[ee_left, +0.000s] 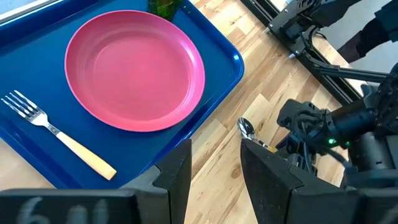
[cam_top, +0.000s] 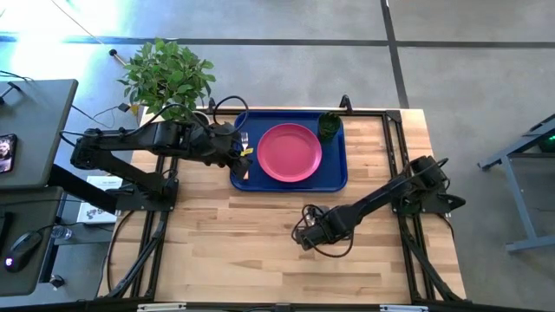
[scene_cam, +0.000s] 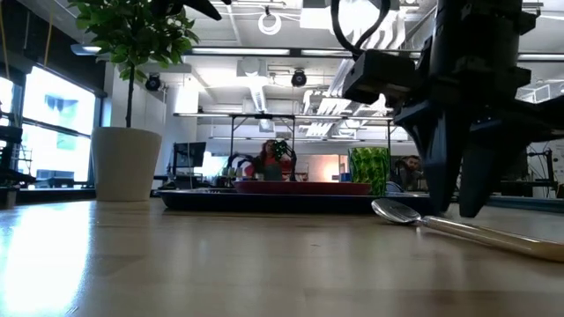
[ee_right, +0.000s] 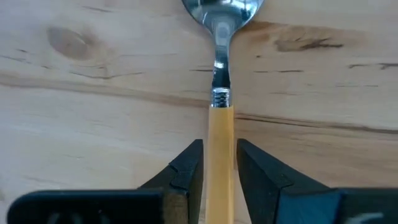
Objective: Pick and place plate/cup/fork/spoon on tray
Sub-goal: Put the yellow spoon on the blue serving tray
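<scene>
The spoon (ee_right: 219, 81) lies flat on the bare wood in front of the tray, its silver bowl (scene_cam: 392, 211) pointing toward the tray. My right gripper (ee_right: 219, 165) stands over it, fingers down, part open at its tan-orange handle; it also shows in the high view (cam_top: 305, 229). The dark blue tray (cam_top: 340, 178) holds the pink plate (cam_top: 289, 152), the green cup (cam_top: 329, 126) in its far right corner, and the fork (ee_left: 59, 140) along its left side. My left gripper (ee_left: 214, 171) is open and empty above the tray's near left edge (cam_top: 243, 161). My right gripper holds its two fingers part open at the spoon's handle (ee_right: 220, 134), a little behind the metal collar where the neck begins. The fingers (scene_cam: 441, 189) come from above, pointing down, one on each long side of the handle. The spoon lies flat on the table.
A potted plant (cam_top: 169, 74) in a grey-white pot (scene_cam: 123, 163) stands on the table's far left corner. Black frame rails (cam_top: 395, 147) run along the table's right and left sides. Bare wood lies between the tray and the near edge.
</scene>
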{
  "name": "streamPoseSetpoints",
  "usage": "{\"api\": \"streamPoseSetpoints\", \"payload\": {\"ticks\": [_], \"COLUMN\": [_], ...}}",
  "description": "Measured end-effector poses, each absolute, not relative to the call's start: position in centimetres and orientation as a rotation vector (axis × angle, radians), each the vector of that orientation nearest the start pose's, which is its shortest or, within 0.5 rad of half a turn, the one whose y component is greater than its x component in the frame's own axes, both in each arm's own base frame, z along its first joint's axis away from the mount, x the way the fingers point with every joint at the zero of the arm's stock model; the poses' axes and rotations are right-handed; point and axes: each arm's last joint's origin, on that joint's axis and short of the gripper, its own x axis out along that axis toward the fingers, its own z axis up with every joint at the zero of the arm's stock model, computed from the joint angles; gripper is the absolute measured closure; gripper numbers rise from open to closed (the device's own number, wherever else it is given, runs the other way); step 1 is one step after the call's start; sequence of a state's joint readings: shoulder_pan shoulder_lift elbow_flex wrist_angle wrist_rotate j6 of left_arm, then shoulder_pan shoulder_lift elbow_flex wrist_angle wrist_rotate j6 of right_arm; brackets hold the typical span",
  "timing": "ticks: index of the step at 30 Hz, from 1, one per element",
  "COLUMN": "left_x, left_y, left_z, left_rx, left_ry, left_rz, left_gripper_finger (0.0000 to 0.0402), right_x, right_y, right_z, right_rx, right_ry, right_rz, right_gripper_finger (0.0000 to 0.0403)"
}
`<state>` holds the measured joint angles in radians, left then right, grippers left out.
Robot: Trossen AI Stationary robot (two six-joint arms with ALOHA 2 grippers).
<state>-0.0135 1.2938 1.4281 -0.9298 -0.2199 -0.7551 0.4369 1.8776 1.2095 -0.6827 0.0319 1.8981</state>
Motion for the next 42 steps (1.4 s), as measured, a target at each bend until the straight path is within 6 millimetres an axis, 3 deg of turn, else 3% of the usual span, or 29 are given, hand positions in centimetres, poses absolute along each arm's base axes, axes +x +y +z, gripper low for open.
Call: {"api": "streamPoseSetpoints", "payload": {"ticks": [9,20,26,30,38,42], "left_x": [25.0,25.0,25.1,25.4,28.2,29.9], "left_y": [0.3,0.3,0.3,-0.1,-1.9,-3.0], "left_z": [38.1,38.1,38.2,38.6,40.6,40.4], "left_rx": [-0.620,-0.718,-0.693,-0.789,-0.947,-0.991], "left_ry": [0.677,0.652,0.651,0.596,0.308,0.251], "left_rz": [0.482,0.520,0.502,0.476,0.300,0.256], "left_gripper_finger": [0.0273,0.0273,0.0273,0.0273,0.0273,0.0273], "right_x": [31.2,29.2,27.1,25.4,21.4,19.3], "right_y": [11.9,6.3,3.9,2.6,0.4,0.0], "right_z": [19.4,27.1,30.7,32.8,36.4,37.7], "right_rx": [1.164,1.005,0.892,0.807,0.658,0.620], "right_ry": [1.099,0.764,0.677,0.629,0.558,0.538], "right_rz": [-0.859,-0.757,-0.664,-0.601,-0.446,-0.352], "right_gripper_finger": [0.0315,0.0315,0.0316,0.0316,0.0316,0.0316]}}
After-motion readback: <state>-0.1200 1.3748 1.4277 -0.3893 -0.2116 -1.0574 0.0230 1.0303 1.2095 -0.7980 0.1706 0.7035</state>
